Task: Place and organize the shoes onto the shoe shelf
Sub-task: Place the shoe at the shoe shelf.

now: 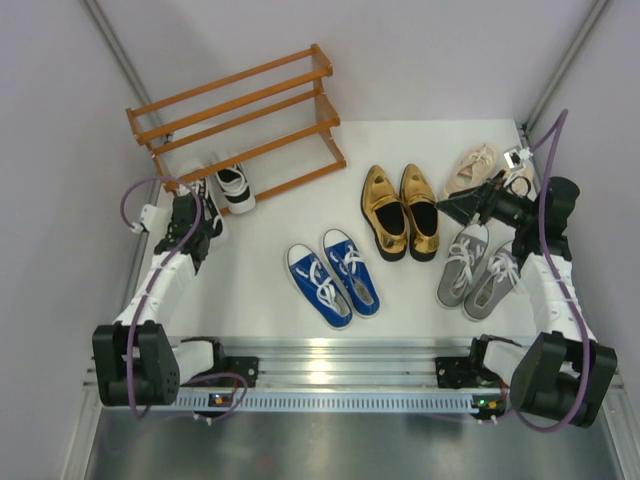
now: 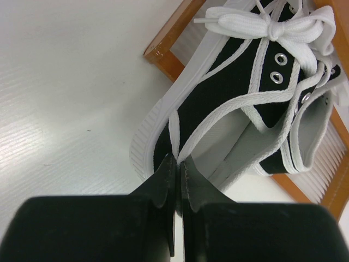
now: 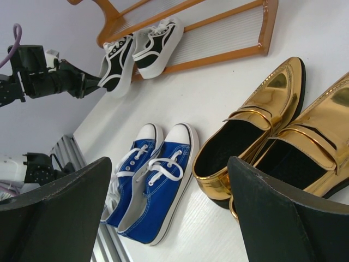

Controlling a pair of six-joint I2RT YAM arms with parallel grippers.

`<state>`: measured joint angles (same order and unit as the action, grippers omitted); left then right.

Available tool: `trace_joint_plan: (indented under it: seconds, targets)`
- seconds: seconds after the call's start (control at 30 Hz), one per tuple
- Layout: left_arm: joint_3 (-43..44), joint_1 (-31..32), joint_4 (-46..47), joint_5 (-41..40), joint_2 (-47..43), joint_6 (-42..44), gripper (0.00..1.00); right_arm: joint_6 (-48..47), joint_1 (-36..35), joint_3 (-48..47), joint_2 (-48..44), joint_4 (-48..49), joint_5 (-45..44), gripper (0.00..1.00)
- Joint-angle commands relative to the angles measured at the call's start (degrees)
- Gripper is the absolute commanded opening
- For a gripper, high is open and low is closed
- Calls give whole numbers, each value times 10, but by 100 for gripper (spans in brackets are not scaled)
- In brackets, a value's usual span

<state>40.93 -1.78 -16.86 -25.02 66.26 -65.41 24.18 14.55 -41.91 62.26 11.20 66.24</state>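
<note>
Top external view: your left claw (image 1: 200,215) sat at the near end of the black-and-white sneakers (image 1: 236,188). That pair lay at the foot of the shoe shelf (image 1: 235,120), its length running from the claw toward the lowest rail. You could count one shelf, its upper tiers without shoes, and five pairs on the table (image 1: 250,300): black-and-white, blue sneakers (image 1: 333,278), gold loafers (image 1: 400,210), grey sneakers (image 1: 478,270) and beige lace-ups (image 1: 472,168). Your left arm was the one nearer the shelf. Your right claw (image 1: 455,208) hung among the gold, grey and beige pairs.

Left wrist view: the fingers (image 2: 163,180) were pressed together right at a sneaker's white rim, where a lace (image 2: 174,128) ran down to the tips. Whether they nipped lace or rim could not be told.

Right wrist view: your right claw stood spread wide, holding nothing. Two gold loafers lay just ahead of it, beside two blue sneakers. Beyond them, two black-and-white sneakers leaned at the shelf's lowest rail.
</note>
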Motion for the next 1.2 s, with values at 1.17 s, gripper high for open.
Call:
trace_joint_plan:
  seconds: [1.17]
  targets:
    - [101,-6,151,-57,122,15,0,-5,18,8,0,47,14,88]
